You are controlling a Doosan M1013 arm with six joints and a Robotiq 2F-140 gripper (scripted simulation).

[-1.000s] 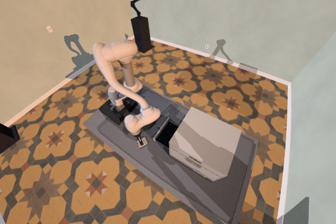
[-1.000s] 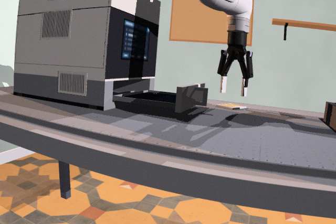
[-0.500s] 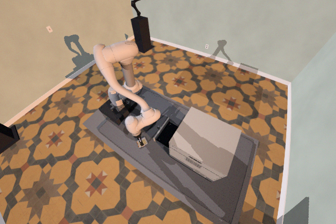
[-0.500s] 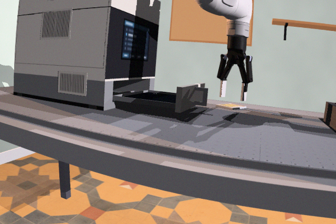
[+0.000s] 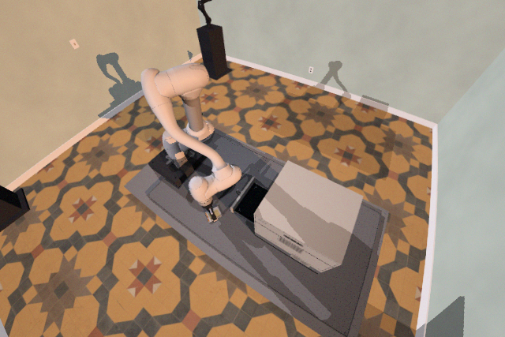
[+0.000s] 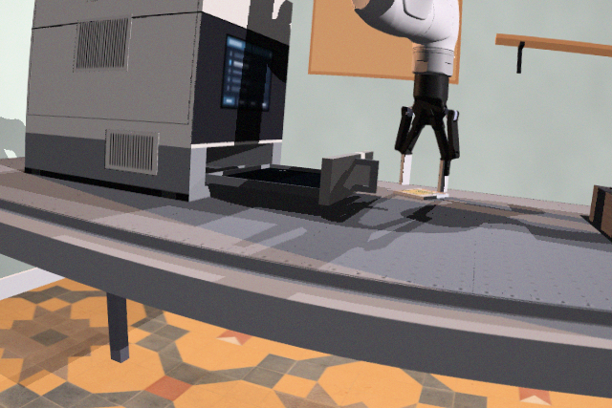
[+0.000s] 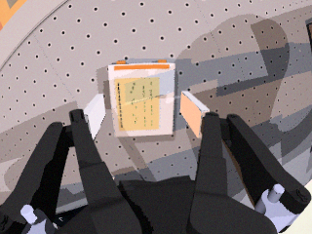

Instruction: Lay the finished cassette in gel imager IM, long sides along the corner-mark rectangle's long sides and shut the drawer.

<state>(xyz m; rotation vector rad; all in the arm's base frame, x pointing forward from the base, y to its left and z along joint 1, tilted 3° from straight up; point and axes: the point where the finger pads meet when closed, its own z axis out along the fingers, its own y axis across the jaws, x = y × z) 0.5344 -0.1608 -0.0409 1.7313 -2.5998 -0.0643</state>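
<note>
FINISHED (image 6: 421,193) (image 7: 142,99) lies seemingly below the downward-pointing gripper (image 5: 211,217) (image 6: 424,184) (image 7: 142,102).

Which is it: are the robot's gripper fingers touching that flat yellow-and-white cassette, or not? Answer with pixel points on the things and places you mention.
Apart: the wrist view shows strips of deck between the cassette (image 5: 213,214) (image 6: 420,193) (image 7: 141,104) and both fingers of the open gripper (image 5: 212,215) (image 6: 424,186) (image 7: 142,102).

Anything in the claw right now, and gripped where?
Nothing held. The claw is open, its fingers either side of the cassette, which lies flat on the deck.
</note>
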